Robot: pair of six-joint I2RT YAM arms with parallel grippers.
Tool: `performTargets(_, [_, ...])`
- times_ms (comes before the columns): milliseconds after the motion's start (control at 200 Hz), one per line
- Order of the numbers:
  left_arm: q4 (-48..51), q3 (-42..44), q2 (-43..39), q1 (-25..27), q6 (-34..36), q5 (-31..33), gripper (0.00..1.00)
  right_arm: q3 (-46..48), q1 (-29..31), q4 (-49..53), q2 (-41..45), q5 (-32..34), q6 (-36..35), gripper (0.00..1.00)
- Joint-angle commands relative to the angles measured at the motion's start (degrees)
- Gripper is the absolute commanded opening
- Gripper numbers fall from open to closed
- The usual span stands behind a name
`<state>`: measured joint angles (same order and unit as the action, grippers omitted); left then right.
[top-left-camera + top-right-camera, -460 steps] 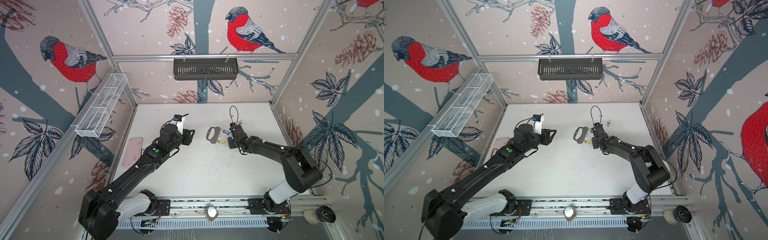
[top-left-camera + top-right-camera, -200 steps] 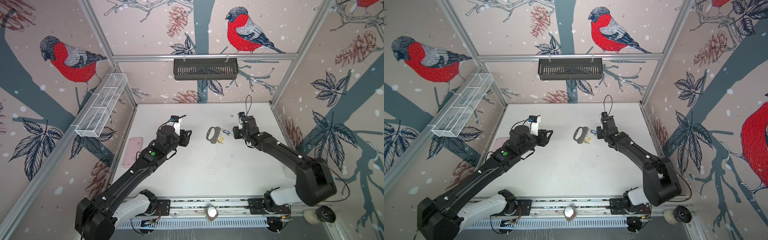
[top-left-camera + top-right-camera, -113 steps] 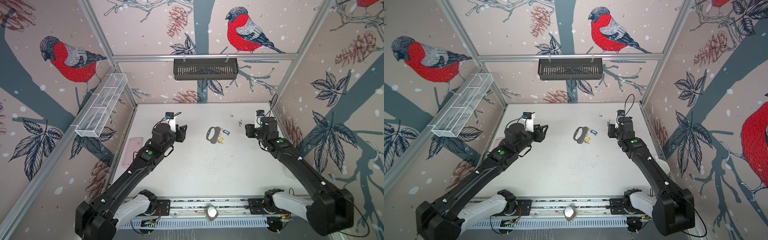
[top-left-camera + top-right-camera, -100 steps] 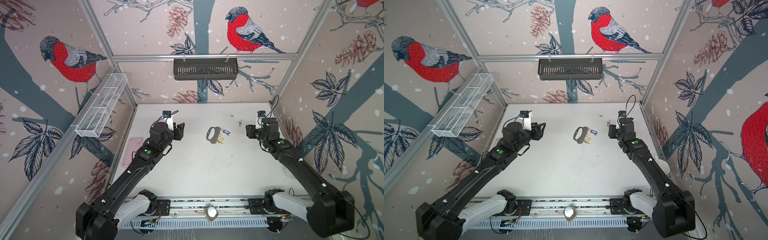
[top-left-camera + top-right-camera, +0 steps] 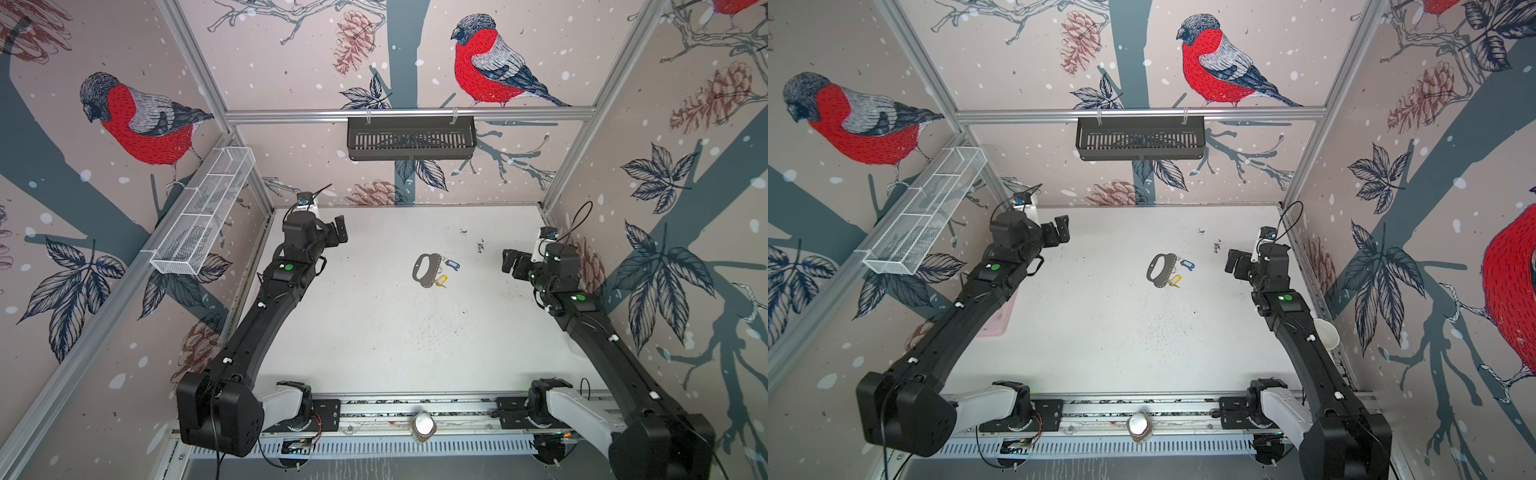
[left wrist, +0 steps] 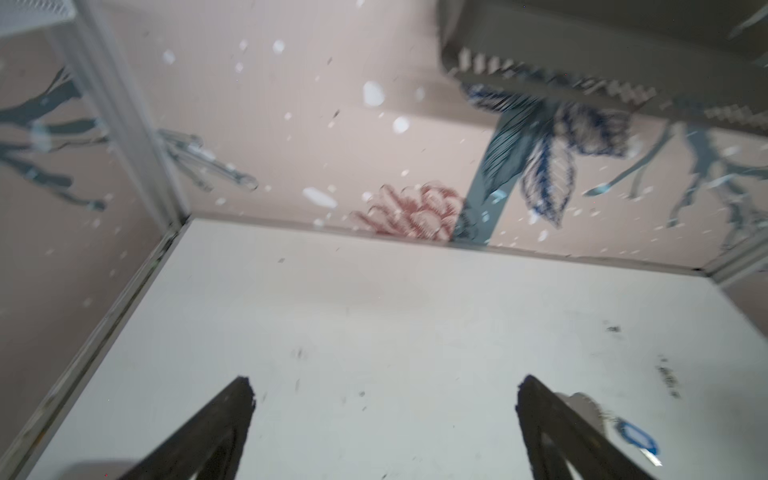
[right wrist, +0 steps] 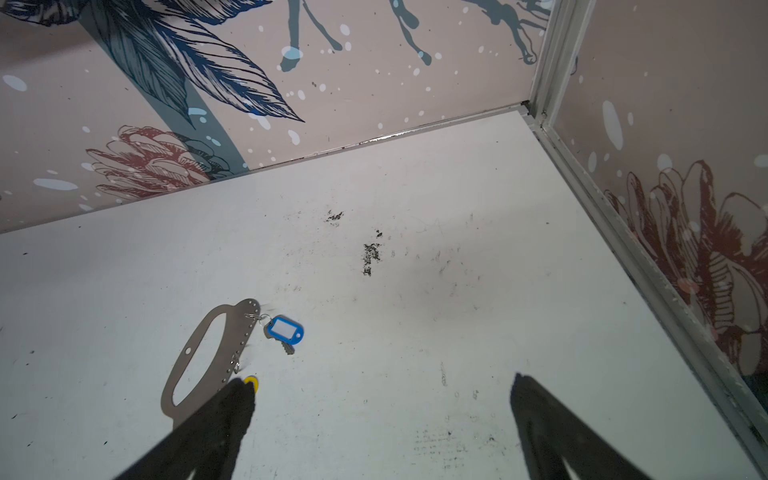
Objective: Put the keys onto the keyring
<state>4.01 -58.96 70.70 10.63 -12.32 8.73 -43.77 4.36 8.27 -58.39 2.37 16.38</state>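
White table point(image 5: 374, 332) lies bare over most of its width, walled on the left, far and right sides, with the arm rail point(image 5: 374, 411) along the near edge. The keyring point(image 5: 434, 272) lies flat a little right of centre, in the far half, with open room on every side. The blue key point(image 5: 452, 264) sits just right of its far end and the yellow key point(image 5: 441, 280) just right of its near end. A pink tray point(image 5: 994, 324) hugs the left edge beneath the left arm, and a white cup point(image 5: 1325, 332) stands at the right edge.

The left gripper point(image 5: 336, 232) hangs near the far-left corner, well apart from the keyring, fingers spread wide with nothing between them. The right gripper point(image 5: 511, 264) hangs by the right wall, level with the keyring, likewise spread wide and holding nothing.

The right wrist view gives what the top views cannot. There the blue key point(image 7: 285, 330) has its small ring meeting a ring on the keyring's point(image 7: 232, 345) holed edge, so it seems hooked on. The yellow key point(image 7: 251, 381) is mostly hidden behind a finger point(image 7: 216, 424), and I cannot tell whether it is hooked. The left wrist view is blurred. It shows the far-left corner and, past one finger, the smeared blue key point(image 6: 636, 434).
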Motion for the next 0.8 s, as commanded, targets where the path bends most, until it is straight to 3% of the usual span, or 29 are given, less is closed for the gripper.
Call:
performTargets(0, [-7.86,7.92,-0.39,-1.94,0.6,10.58,0.98,-0.62,-0.09,-2.08,-0.77,11.39,4.05,1.0])
performTargets(75, [-14.63,14.43,0.74,-3.63,3.41,12.26,0.99,0.57,-0.11,-4.14,-1.06,17.94,5.79,1.0])
performTargets(145, [-21.32,20.12,1.51,-3.95,4.32,14.89,0.98,3.81,-0.17,-8.91,-0.42,19.05,4.36,1.0])
performTargets(200, [-25.18,23.49,2.34,-5.33,4.14,13.67,0.98,6.51,-0.23,-13.51,-0.32,18.88,1.95,1.0])
performTargets(340, [-36.63,30.57,4.92,-7.17,6.26,12.57,0.99,8.82,-0.4,-15.67,-2.49,25.98,1.81,1.0])
performTargets(590, [-67.68,45.56,6.74,-7.47,11.33,9.13,0.98,12.09,-1.36,-21.78,-5.94,23.36,-1.51,1.0])
performTargets(795, [-80.34,49.0,13.86,-8.46,10.24,5.41,0.99,19.35,-3.33,-33.3,-5.33,16.24,-4.96,1.0])
